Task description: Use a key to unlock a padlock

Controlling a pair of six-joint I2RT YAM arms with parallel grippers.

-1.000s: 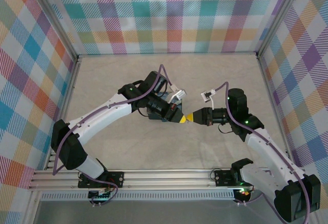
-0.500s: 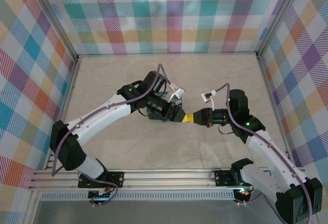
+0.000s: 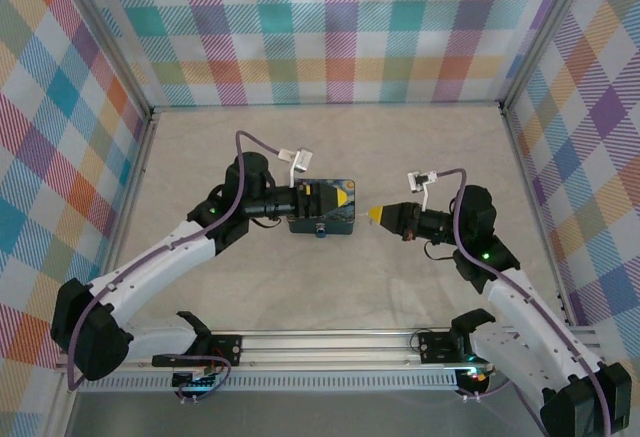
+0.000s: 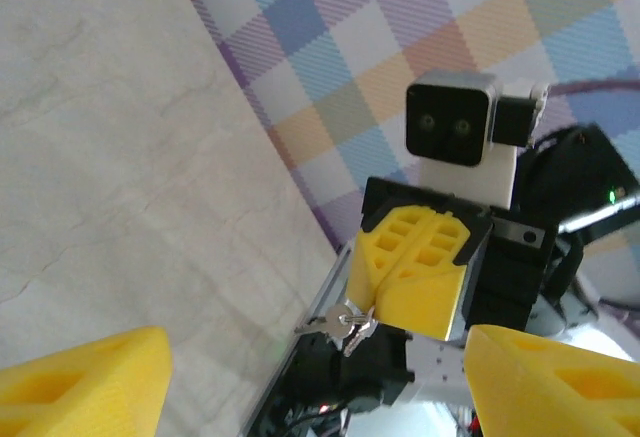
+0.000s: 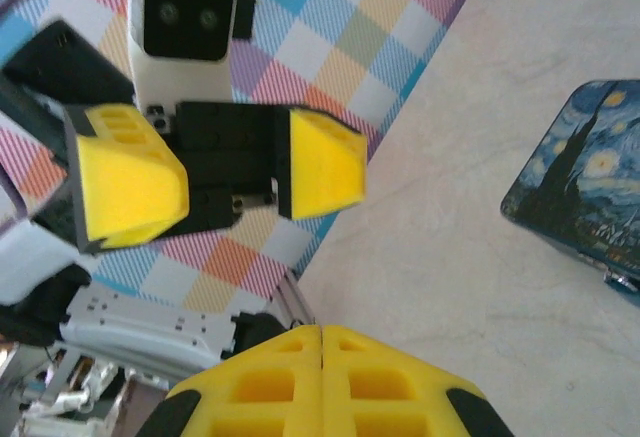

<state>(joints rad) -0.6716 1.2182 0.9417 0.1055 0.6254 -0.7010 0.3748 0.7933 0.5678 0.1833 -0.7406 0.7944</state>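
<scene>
Grippers part at mid-table. A second ago their yellow tips met nose to nose; now the left gripper (image 3: 343,197) has swung back toward its own side and hangs over a dark blue tin (image 3: 335,221), while the right gripper (image 3: 376,215) sits well apart from it, pointing across the gap.

The left wrist view shows the result. The right gripper's fingers are pressed together with a small silver key (image 4: 343,325) dangling from the pinch. The right wrist view shows the left gripper's fingers (image 5: 130,187) spread wide with nothing between them.

Judging by this, the key has passed from left to right and the handover step is done.

A small metal piece (image 3: 320,230) on the tin's near edge may be the padlock, though it is too small to tell.

The key hangs loosely and at an angle, so lining it up with a keyhole looks like the hard part. The free left gripper seems best placed to steady the lock.
</scene>
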